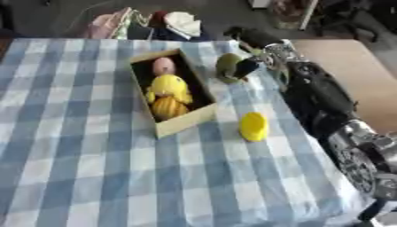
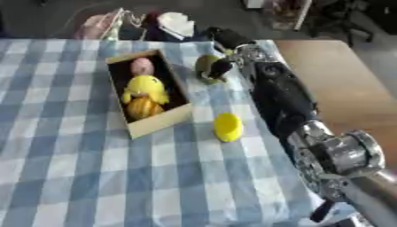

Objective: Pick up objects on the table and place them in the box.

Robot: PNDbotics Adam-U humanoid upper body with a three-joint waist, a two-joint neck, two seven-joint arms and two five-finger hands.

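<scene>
Our right hand (image 1: 247, 66) is open at what looks like a green fruit (image 1: 227, 65) beside the box (image 1: 188, 122). A yellow object (image 1: 254, 126) lies on the table (image 1: 93, 177).

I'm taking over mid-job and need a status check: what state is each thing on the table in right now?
Box: open, upright on the table.
Pink object: in the box, far end.
Yellow toy: in the box, middle.
Orange object: in the box, near end.
Green object: outside the box, right hand open at it.
Yellow object: on the table, outside the box, untouched.
</scene>
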